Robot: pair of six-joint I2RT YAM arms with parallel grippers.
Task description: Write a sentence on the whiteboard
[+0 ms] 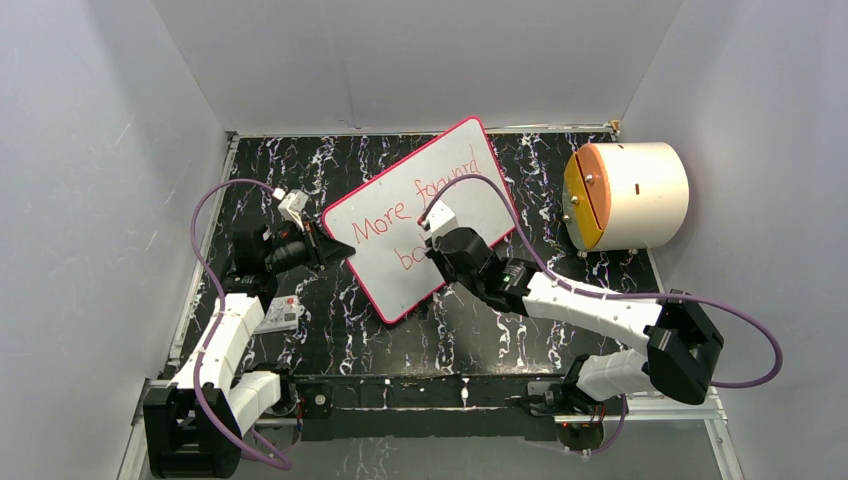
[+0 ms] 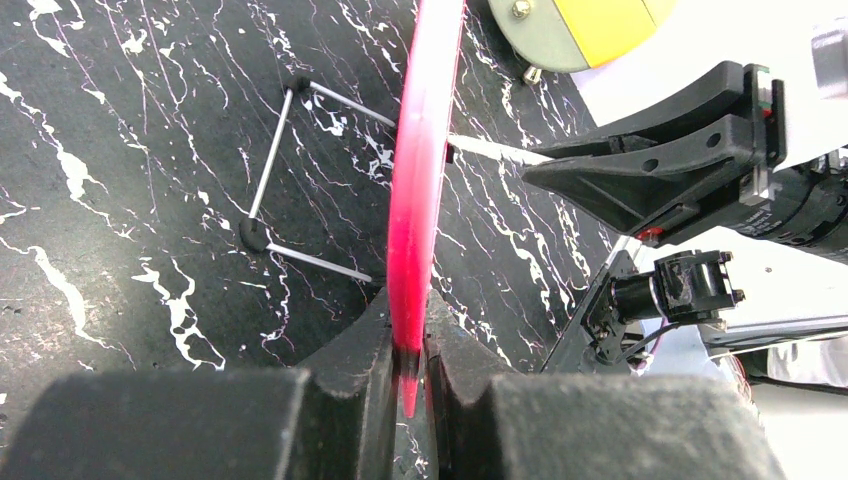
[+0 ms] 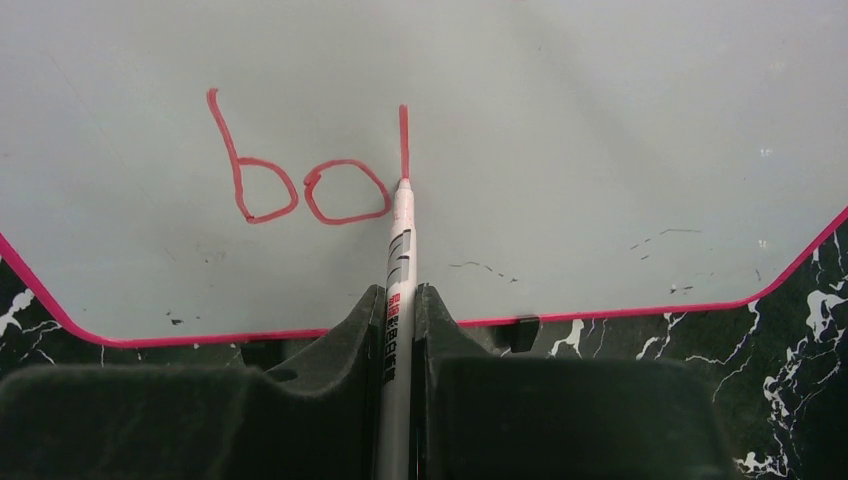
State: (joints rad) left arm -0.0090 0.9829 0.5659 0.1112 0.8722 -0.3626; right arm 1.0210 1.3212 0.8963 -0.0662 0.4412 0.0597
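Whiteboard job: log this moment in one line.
left gripper shut on whiteboard rim | right gripper shut on marker | sentence reads "More forward bo", marker tip at l stroke

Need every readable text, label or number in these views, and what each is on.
"More forward": red handwriting, upper line on the whiteboard.
"bo" plus one upright stroke: lower line on the same board, ending at the tip of the marker.
Marker barrel print: too small to read.
Small white card: print too blurred to read.
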